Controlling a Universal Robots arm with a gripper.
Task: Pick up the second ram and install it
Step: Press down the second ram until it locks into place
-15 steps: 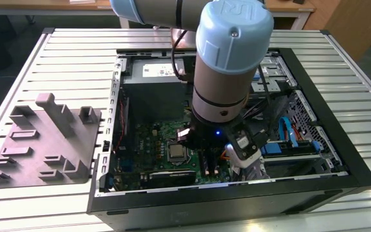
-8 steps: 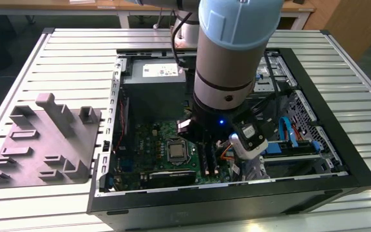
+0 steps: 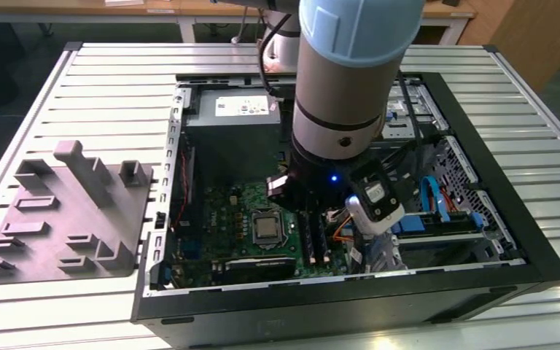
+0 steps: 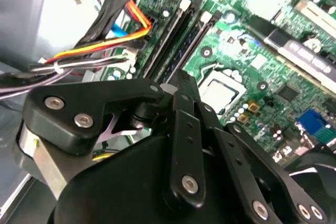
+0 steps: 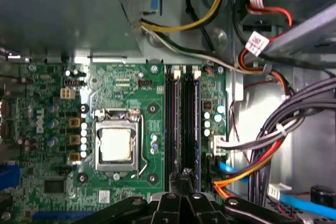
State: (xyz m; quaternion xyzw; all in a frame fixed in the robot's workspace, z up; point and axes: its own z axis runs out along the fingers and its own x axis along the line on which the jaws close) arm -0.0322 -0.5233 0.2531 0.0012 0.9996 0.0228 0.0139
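My gripper (image 5: 184, 176) hangs inside the open computer case (image 3: 475, 281), over the motherboard (image 5: 131, 85). Its black fingers (image 4: 181, 80) are drawn together with nothing between them. Their tips sit over one end of the long black memory slots (image 5: 172, 124). The second ram (image 5: 193, 124) is a thin dark stick with a bluish edge. It stands in the slot beside the other stick and runs away from my fingertips in both wrist views (image 4: 185, 45). In the exterior view the two sticks (image 3: 317, 235) lie side by side just below the arm. I cannot tell whether the tips touch the ram.
The grey power-supply box (image 3: 233, 124) sits at the far end of the slots. The processor socket (image 5: 115, 145) lies beside them. Bundled orange, black and blue cables (image 5: 252, 174) run on the slots' other side. A grey moulded fixture (image 3: 66, 211) stands on the slatted table at the exterior view's left.
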